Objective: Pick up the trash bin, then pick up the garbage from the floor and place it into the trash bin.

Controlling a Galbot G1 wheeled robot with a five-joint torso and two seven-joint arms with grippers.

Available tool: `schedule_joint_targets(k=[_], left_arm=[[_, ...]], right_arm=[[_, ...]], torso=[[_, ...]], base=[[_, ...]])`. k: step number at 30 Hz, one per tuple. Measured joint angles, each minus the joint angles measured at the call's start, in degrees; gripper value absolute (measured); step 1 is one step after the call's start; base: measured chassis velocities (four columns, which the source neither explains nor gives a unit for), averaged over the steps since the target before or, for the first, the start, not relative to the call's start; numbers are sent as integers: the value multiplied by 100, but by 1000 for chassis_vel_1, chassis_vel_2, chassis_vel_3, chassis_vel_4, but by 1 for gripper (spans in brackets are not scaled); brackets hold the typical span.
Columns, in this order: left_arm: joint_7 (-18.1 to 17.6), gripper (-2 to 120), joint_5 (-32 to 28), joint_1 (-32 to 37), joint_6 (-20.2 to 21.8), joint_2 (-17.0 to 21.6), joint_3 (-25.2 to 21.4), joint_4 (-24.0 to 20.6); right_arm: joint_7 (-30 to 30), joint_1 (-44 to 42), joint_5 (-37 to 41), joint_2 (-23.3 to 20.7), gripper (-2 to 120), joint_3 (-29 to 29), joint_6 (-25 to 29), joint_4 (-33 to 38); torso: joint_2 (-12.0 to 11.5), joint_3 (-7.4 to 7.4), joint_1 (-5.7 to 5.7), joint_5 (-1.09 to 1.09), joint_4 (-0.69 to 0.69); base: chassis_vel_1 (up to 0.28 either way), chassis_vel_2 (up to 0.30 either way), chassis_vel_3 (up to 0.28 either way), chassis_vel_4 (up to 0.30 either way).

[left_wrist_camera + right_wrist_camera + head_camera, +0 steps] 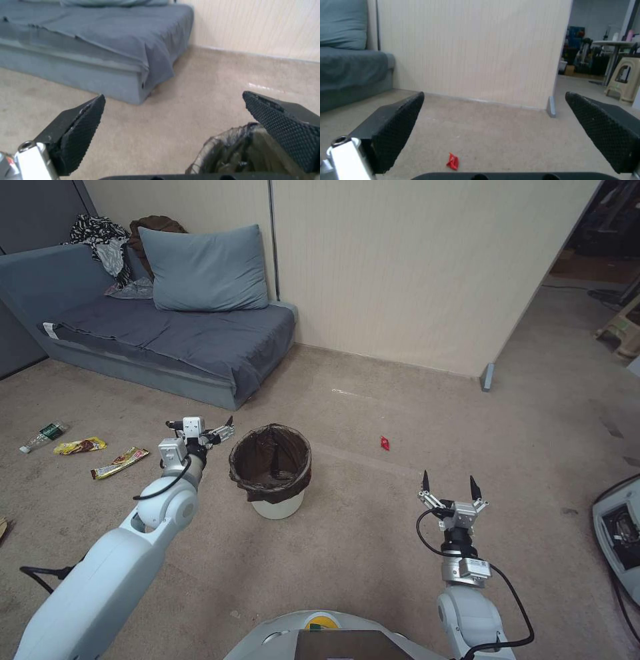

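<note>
The trash bin [275, 505], a white bucket with a dark brown liner over its rim, stands upright on the carpet. My left gripper [227, 429] hovers open just left of the rim; in the left wrist view its fingers [80, 130] spread wide, with the liner [230, 150] under one of them. My right gripper [448, 487] is open, well above the floor to the bin's right, holding nothing. Garbage lies on the floor: a small bottle [41, 437], a yellow wrapper [80, 446] and a yellow-red wrapper [120, 462] at the left, and a red scrap [385, 443] [452, 161] right of the bin.
A grey-blue sofa bed [180, 340] with a pillow [203, 270] stands behind the bin against the panelled wall [400, 267]. An opening at the right leads to another room with a beige stool [625, 80]. A white device [620, 533] and cables sit at the right edge.
</note>
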Motion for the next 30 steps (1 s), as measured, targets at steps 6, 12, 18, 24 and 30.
schedule_joint_targets(k=[6, 12, 18, 24, 30], left_arm=[[-193, 100, -1313, -682, 715, 559, 430, 123], [-310, 100, -1823, -1091, 1148, 688, 905, 317], [-476, 100, -2315, -1370, 1572, 676, 1262, 462], [-538, 100, -2561, -1539, 1783, 643, 1437, 670], [-643, 100, -2892, -1776, 1987, 589, 1607, 905]], right_arm=[[20, 0, -2, 36, 100, -2, 46, -101], [52, 30, -2, 47, 100, -1, 55, -146], [71, 71, 31, 28, 100, 21, 61, -183], [76, 91, 58, 21, 100, 27, 78, -218], [78, 125, 61, 30, 100, 17, 94, -271]], torso=[[0, -1, 0, 0, -1], [0, -1, 0, 1, -1], [0, -1, 0, 2, -1], [0, -1, 0, 2, -1], [0, -1, 0, 2, -1]], base=[[0, 0, 0, 0], [0, 0, 0, 0], [0, 0, 0, 0], [0, 0, 0, 0], [0, 0, 0, 0]])
